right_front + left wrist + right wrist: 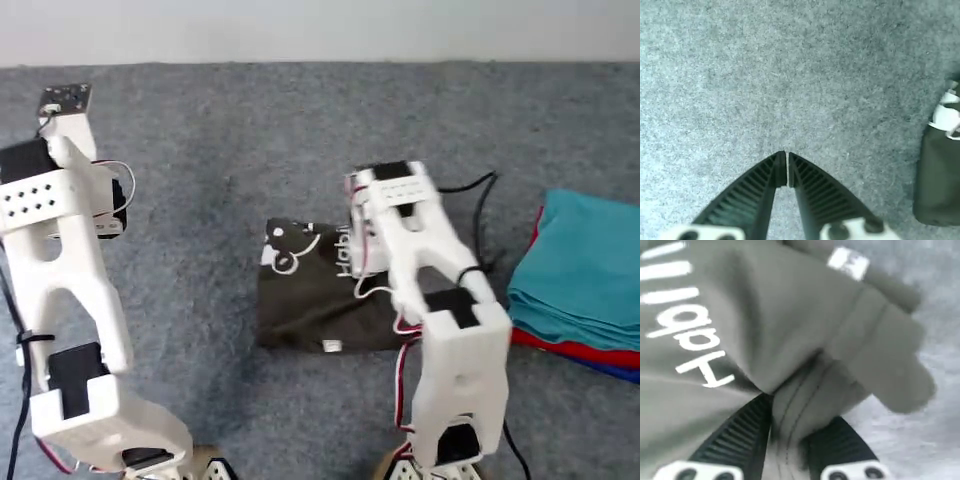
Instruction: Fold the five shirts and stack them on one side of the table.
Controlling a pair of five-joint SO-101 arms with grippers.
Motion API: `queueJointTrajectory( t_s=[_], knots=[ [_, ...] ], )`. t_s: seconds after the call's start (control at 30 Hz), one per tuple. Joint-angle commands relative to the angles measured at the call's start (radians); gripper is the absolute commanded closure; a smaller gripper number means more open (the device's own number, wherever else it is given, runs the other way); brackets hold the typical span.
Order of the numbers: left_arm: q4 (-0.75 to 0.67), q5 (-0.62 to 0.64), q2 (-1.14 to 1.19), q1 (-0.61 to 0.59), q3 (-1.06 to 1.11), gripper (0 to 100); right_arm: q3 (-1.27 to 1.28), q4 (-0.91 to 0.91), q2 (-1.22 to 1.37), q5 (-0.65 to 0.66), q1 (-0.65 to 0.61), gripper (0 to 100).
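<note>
A dark shirt (310, 290) with white print lies folded near the middle of the grey table. In the high view the right arm stands over its right part. My right gripper (787, 440) is shut on a bunched fold of this dark shirt (790, 340), the cloth pinched between its black fingers (735, 435). My left gripper (786, 170) is shut on nothing, hovering over bare carpet at the far left, and the dark shirt's edge (940, 175) lies off to its side. A stack of folded shirts (585, 280), teal on top with red and blue beneath, sits at the right edge.
Grey carpet-like surface (200, 180) covers the table, with open room between the left arm (60, 260) and the dark shirt. A black cable (480, 210) runs behind the right arm, near the stack.
</note>
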Motion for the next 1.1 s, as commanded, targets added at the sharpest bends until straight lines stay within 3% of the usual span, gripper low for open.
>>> queueJointTrajectory(
  t_s=[0.0, 0.17, 0.47, 0.63, 0.73, 0.87, 1.07],
  knots=[
    [0.020, -0.002, -0.048, 0.000, -0.005, 99, -0.026, 0.004, -0.094, 0.315, 0.093, 99.0],
    [0.020, -0.002, -0.048, 0.000, -0.005, 99, -0.040, -0.107, -0.105, 0.942, 0.163, 99.0],
    [0.020, -0.002, -0.048, 0.000, -0.005, 99, -0.149, -0.433, -0.094, 1.352, 0.170, 99.0],
    [0.020, -0.002, -0.046, 0.000, -0.005, 99, -0.150, -0.516, -0.064, 1.353, 0.156, 96.9],
    [0.020, -0.002, -0.048, 0.000, -0.005, 99, -0.160, -0.509, -0.070, 1.324, 0.163, 86.8],
    [0.020, -0.002, -0.041, 0.000, -0.005, 99, -0.199, -0.507, -0.120, 1.043, 0.162, 79.6],
    [0.018, -0.002, -0.038, 0.000, -0.005, 99, -0.204, -0.455, -0.191, 0.736, 0.128, 75.7]
  ],
)
